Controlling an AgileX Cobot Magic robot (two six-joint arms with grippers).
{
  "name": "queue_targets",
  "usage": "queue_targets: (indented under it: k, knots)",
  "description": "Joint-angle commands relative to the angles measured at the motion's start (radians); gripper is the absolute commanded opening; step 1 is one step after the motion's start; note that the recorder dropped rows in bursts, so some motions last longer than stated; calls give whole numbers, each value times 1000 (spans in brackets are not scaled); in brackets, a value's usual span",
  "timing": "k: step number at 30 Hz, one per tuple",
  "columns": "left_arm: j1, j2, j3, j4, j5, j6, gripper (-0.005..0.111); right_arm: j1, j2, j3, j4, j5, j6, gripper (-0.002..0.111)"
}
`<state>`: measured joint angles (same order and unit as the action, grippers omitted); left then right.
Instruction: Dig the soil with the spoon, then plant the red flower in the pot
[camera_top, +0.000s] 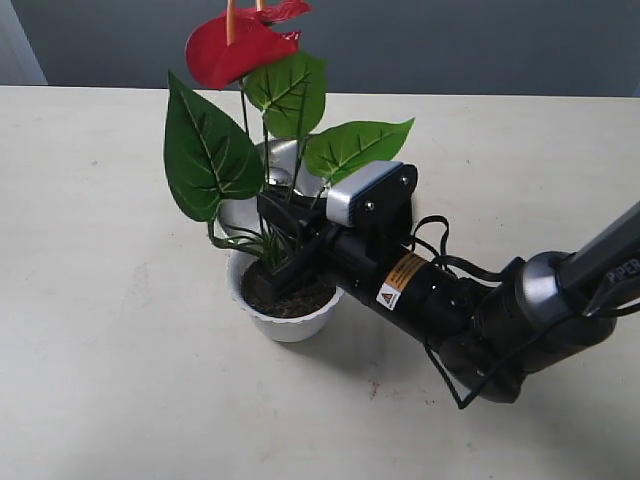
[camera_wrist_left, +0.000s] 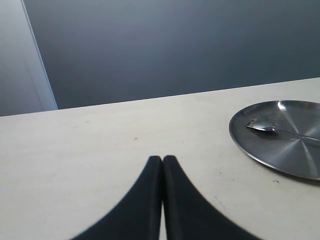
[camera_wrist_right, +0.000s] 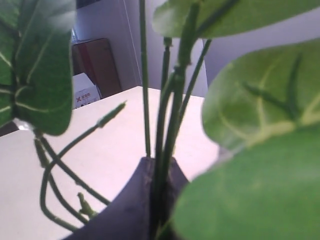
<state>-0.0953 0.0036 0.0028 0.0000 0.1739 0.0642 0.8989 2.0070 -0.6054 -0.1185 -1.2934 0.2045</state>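
The red flower (camera_top: 235, 45) stands upright with its stems going down into the white pot (camera_top: 290, 328), which holds dark soil (camera_top: 305, 300). My right gripper (camera_top: 278, 272) reaches in from the right just above the soil and is shut on the bunched green stems (camera_wrist_right: 172, 125); the stems pass between its dark fingers (camera_wrist_right: 127, 200). The spoon (camera_wrist_left: 265, 128) lies in the steel plate (camera_wrist_left: 290, 157), to one side of my left gripper (camera_wrist_left: 162, 159). That gripper is shut and empty, well above the table. It does not show in the exterior view.
The steel plate (camera_top: 237, 212) sits just behind the pot, mostly hidden by the broad green leaves (camera_top: 205, 150). Those leaves (camera_wrist_right: 270, 150) fill much of the right wrist view. The right arm (camera_top: 520, 310) stretches across the table's right side.
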Motion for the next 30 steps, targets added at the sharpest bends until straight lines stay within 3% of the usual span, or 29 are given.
queue_targets:
  k: [1,30]
  knots:
    - [-7,-4,-3,0,-12,0,0,-1,9,67,-18,72,7,-1]
    - [-7,-4,-3,0,-12,0,0,-1,-14,81,-48,72,59,-1]
